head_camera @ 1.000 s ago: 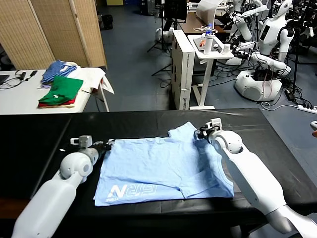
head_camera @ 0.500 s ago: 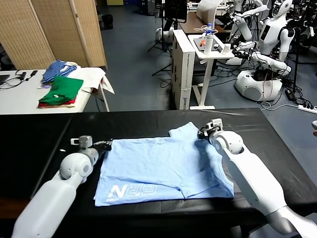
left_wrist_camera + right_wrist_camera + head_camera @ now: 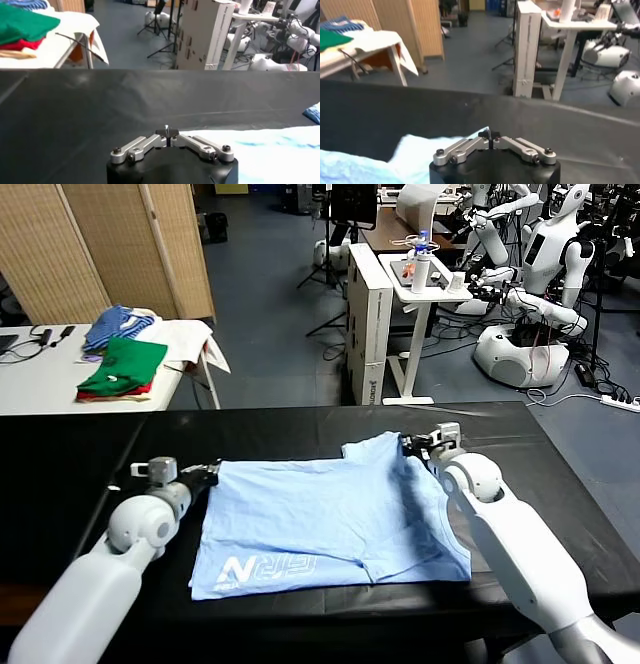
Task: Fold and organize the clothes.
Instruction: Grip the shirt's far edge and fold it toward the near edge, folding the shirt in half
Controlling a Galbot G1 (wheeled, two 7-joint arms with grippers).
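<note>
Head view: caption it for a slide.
Both tools, left and right, shut at the far corners of a pale blue T-shirt on black table.

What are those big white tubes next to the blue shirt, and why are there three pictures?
The white tubes are a robot's two arms. One picture comes from a camera on its head, looking down; the other two come from small cameras on its wrists. A pale blue T-shirt with white letters lies spread on a black table. Each arm ends in a pincer. The left pincer is at one far corner of the shirt, the right pincer at the sleeve on the other side. Both pincers look pinched shut, and they hold cloth. Behind, on a white table, sit other folded clothes.
</note>
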